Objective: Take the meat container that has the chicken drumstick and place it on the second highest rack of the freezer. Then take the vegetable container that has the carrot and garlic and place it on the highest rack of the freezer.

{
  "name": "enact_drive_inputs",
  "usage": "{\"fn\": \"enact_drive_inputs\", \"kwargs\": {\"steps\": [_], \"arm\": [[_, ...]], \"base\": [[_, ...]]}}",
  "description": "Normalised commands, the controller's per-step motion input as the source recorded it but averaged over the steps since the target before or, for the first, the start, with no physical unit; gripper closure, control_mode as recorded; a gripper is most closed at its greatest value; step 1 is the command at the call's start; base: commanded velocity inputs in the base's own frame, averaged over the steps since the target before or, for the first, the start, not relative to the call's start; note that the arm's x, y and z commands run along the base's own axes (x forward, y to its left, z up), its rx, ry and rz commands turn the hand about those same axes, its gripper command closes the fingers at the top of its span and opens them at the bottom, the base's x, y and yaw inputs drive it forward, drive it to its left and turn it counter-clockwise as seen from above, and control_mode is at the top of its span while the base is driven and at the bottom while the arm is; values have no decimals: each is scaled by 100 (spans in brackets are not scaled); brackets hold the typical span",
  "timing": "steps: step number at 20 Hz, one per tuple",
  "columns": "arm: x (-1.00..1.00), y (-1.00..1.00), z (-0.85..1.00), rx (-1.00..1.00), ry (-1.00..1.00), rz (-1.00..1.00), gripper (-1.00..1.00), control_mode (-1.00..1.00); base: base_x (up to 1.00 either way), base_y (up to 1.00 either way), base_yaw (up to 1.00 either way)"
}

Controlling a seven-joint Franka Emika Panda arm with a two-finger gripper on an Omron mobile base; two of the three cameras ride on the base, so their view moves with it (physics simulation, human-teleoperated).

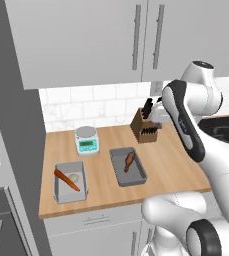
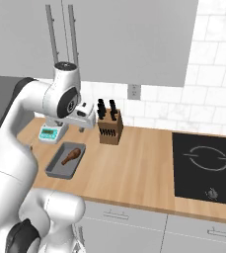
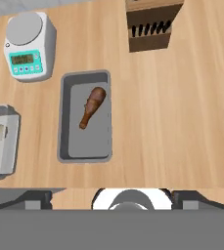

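The meat container [image 1: 133,176] is a grey tray near the middle of the wooden counter, with the brown chicken drumstick [image 1: 129,160] lying in it. To its left stands the vegetable container [image 1: 61,192], holding the orange carrot [image 1: 67,180] and the pale garlic [image 1: 74,177]. My gripper [image 2: 85,123] hangs high above the counter, between the meat container [image 2: 60,170] and the knife block, and holds nothing. In the hand view the gripper [image 3: 111,196] is open, its tips wide apart, and it looks straight down on the meat container [image 3: 91,141] and the drumstick [image 3: 92,107]. The freezer and its racks are out of view.
A white kitchen scale [image 1: 87,140] stands at the back of the counter and a wooden knife block [image 1: 146,127] to its right. Wall cabinets [image 1: 86,40] hang above. A black cooktop [image 2: 208,168] lies at the right. A tall grey panel [image 1: 16,140] bounds the counter's left end.
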Motion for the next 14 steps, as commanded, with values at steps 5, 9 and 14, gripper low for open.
{"fn": "enact_drive_inputs", "kwargs": {"steps": [5, 9, 14], "arm": [[-44, 9, -38, 10, 0, -2, -100, -100], [-3, 24, -42, 4, 13, -10, -100, -100], [0, 4, -45, 2, 18, -17, -100, -100]], "base": [[0, 0, 0], [0, 0, 0], [0, 0, 0]]}}
